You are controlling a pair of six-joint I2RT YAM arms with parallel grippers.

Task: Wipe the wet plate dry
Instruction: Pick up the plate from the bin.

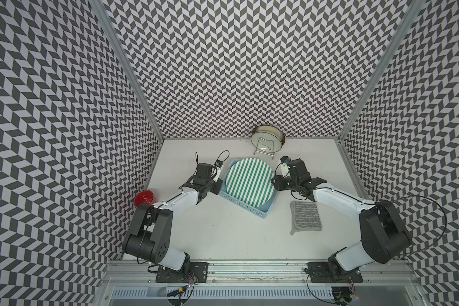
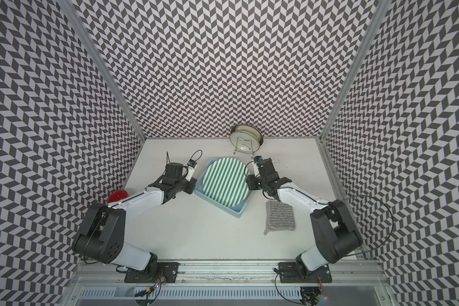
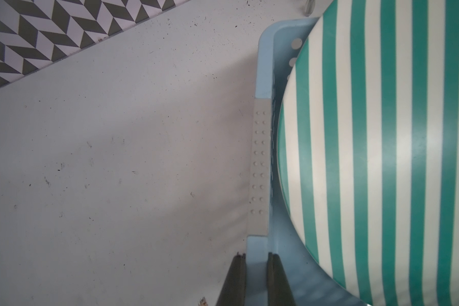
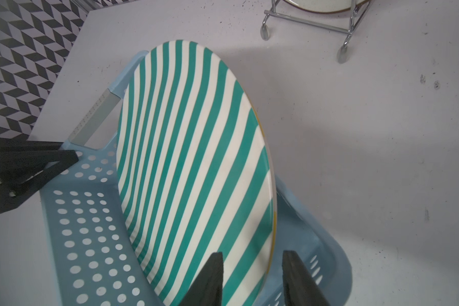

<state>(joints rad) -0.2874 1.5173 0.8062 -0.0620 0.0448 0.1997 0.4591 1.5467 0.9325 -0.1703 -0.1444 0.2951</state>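
A red cup (image 1: 144,198) stands at the left edge of the white, scuffed worktop (image 1: 223,238), close to the chevron-patterned wall (image 1: 223,66). At the back, a cream dish with a dark rim (image 1: 267,139) stands upright in a chrome wire stand (image 4: 306,22). Mid-worktop a pale blue basket (image 1: 239,205) sits askew, its floor dotted with round holes and one handle covered by a grey studded strip (image 3: 260,159). An aluminium rail (image 1: 249,265) runs along the near edge
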